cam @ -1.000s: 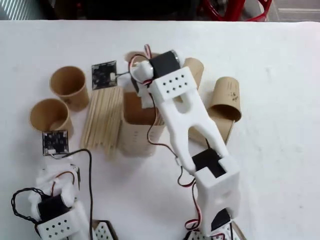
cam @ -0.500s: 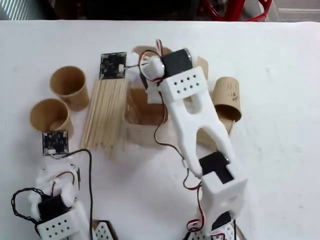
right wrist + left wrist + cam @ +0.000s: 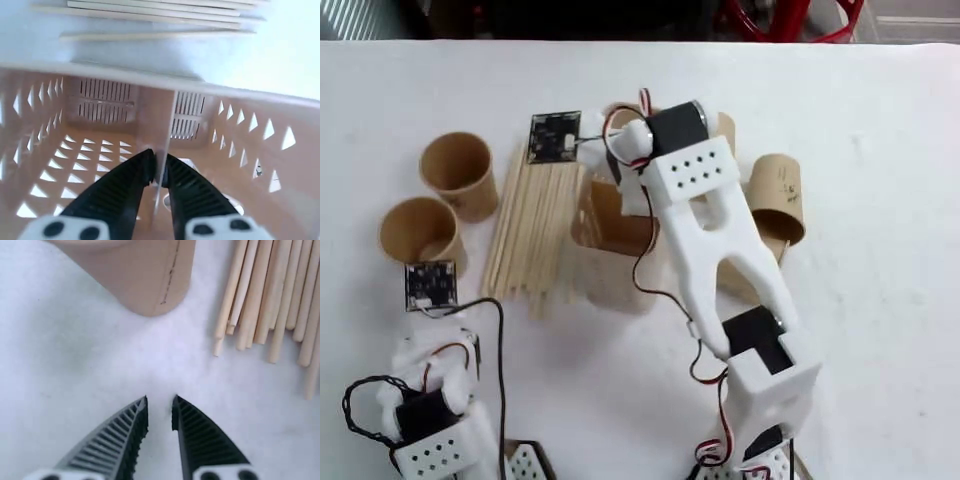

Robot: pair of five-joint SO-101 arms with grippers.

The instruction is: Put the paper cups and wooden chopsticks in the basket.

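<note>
Two arms, one basket, nothing packed yet.

- **Basket**: mid-table toward the far edge and tilted. The part we see inside holds no cup or stick.
- **Right gripper**: inside the basket, jaws pinched on a thin upright wall of it.
- **Wooden chopsticks**: a flat bundle just beside the basket, on the side toward the left edge.
- **Upright paper cups**: two, nearer the left edge.
- **Third cup**: lying on its side toward the right edge.
- **Left gripper**: low over the bare table near the front-left corner. Its jaws stand a narrow gap apart and hold nothing. A cup and the stick ends lie just ahead.

**Step in hand, as we judge it:** placing the basket, before any loading.

**Next move calls for:** setting the basket flat and letting go, then picking up the nearest cup.

**Pose:** the right arm is stretched long from the near edge, and the left arm is folded back.
</note>
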